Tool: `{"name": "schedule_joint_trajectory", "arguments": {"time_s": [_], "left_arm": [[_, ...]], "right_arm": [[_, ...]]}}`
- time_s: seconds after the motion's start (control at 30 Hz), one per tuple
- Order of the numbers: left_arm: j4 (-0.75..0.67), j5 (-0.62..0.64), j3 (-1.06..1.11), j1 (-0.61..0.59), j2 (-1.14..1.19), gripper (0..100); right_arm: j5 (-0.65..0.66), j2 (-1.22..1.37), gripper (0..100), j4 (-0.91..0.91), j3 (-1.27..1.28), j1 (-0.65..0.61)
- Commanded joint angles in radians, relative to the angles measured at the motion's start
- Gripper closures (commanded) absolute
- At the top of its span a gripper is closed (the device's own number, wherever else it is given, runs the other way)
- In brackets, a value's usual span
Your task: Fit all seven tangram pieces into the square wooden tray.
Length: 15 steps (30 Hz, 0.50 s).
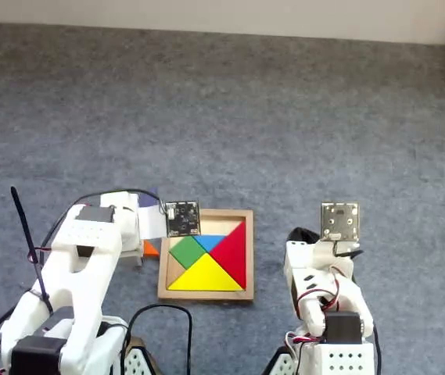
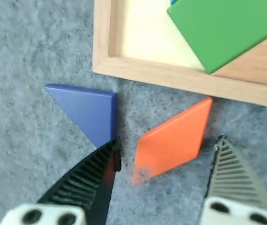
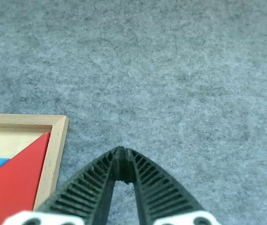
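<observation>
The square wooden tray (image 1: 206, 294) lies between the two arms, holding a green square (image 1: 188, 251), a yellow triangle (image 1: 203, 276), a red triangle (image 1: 232, 248) and a light blue piece (image 1: 210, 242). Just outside the tray wall (image 2: 180, 79) lie an orange parallelogram (image 2: 172, 139) and a dark blue triangle (image 2: 88, 110) on the carpet. My left gripper (image 2: 169, 146) is open, its fingers straddling the orange parallelogram. My right gripper (image 3: 122, 152) is shut and empty over bare carpet, to the right of the tray (image 3: 58, 140).
Grey carpet (image 1: 222, 117) covers the whole surface, with wide free room beyond the tray. A black cable (image 1: 23, 226) stands up beside the left arm. Part of the tray floor (image 2: 147, 42) next to the green square (image 2: 222, 30) is bare.
</observation>
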Motion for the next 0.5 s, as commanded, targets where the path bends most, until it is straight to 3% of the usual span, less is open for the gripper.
{"name": "schedule_joint_trajectory", "arguments": {"time_s": [0.0,0.13,0.3,0.47], "left_arm": [[-0.02,-0.075,-0.01,0.019,0.054,70],[-0.054,-0.072,-0.068,0.013,0.197,70],[0.057,0.04,-0.217,0.012,0.306,70],[0.112,0.112,-0.231,0.01,0.314,78]], "right_arm": [[-0.009,0.002,99.2,-0.019,0.094,0.01],[-0.009,0.002,99.2,-0.019,0.094,0.01],[-0.009,0.002,99.2,-0.019,0.094,0.01],[-0.009,0.002,99.2,-0.019,0.094,0.01]]}}
